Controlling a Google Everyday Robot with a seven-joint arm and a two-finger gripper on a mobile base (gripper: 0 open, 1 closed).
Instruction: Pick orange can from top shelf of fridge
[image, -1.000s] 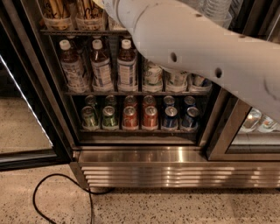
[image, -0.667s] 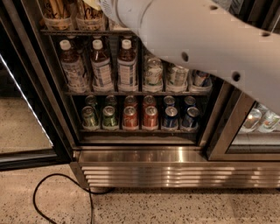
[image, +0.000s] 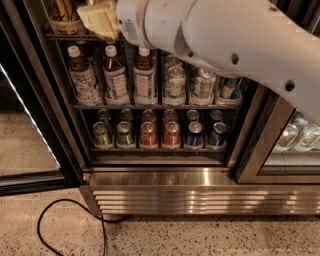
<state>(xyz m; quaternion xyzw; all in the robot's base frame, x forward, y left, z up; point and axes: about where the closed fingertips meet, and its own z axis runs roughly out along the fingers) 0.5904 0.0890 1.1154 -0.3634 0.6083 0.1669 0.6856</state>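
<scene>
Orange can (image: 62, 11): upper left, standing in a clear tray on the top shelf (image: 64, 37), its top cut off by the picture's edge.
Claw (image: 100, 21): tan, just right of the orange can at top-shelf height; I cannot tell how far open it is or whether it holds anything.
Arm (image: 225, 35): white, reaching in from the right.
Fridge (image: 200, 192): bottles (image: 115, 75) on the rack below, short cans (image: 148, 134) on the lowest.
Floor (image: 210, 237): black cable (image: 70, 202).
</scene>
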